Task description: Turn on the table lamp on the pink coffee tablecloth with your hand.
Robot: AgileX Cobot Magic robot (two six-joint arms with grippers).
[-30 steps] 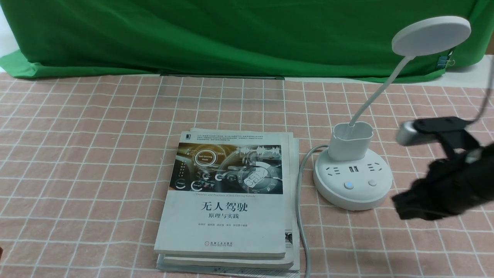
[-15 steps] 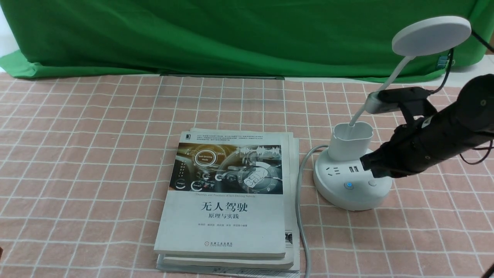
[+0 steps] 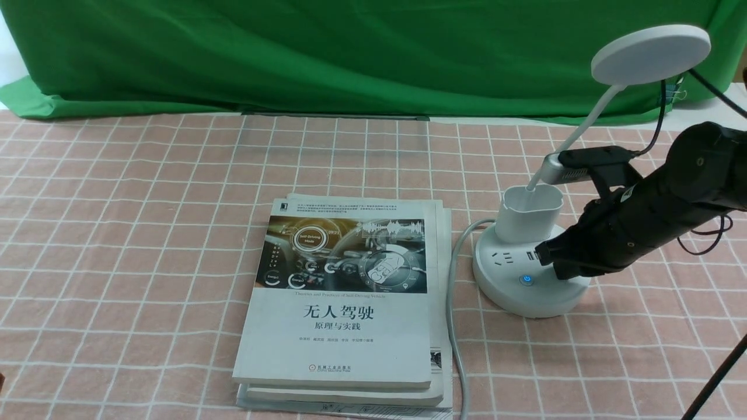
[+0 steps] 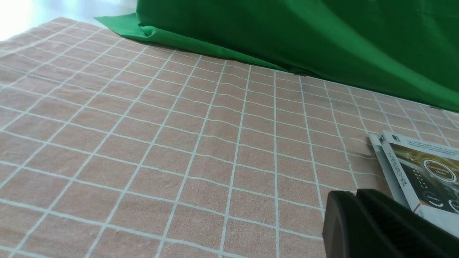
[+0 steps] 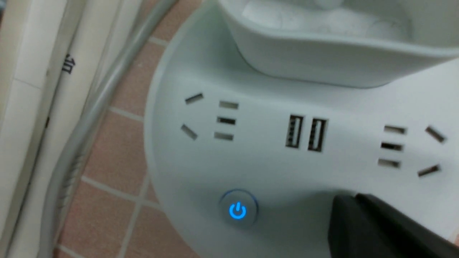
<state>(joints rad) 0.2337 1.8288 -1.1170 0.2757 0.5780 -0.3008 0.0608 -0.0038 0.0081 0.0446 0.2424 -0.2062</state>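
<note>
Black right end effector (image 3: 550, 254), drawn together, sits over the lamp (image 3: 530, 217) base's near-right side; the blue-lit button (image 3: 527, 279) lies just left.

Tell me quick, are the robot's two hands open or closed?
Left gripper: shut, holding nothing.
Right gripper: shut, holding nothing, tip over the table lamp base.

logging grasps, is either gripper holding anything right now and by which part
Nothing is held. The right gripper, jaws together, points its tip at the table lamp's base; the left gripper is shut over the pink tablecloth.
</note>
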